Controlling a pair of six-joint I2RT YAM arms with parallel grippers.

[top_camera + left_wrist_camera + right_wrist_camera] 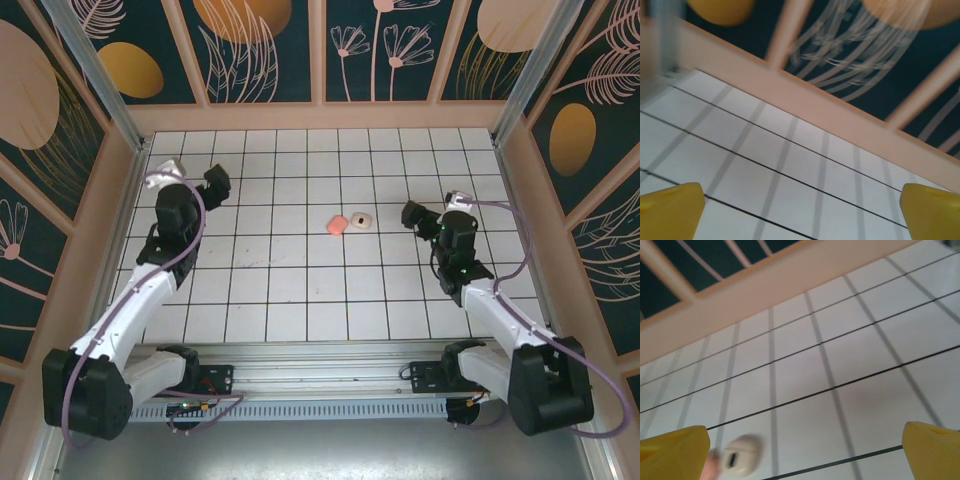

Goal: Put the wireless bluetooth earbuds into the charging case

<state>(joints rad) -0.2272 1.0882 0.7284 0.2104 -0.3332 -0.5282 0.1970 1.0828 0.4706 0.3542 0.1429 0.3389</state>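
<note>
While left fingers [671, 211] and right fingers [933, 451] gape empty | one salmon-pink block [336, 224] | one pale piece [361, 219]

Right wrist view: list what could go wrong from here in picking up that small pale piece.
1. The pale piece sits at the bottom edge, off toward one finger of the open right hand. Closing from this offset could knock it aside rather than grip it.
2. It lies close beside the salmon-pink block, so reaching for one may nudge the other.
3. The piece looks blurred here, so aiming could be unreliable.
</note>
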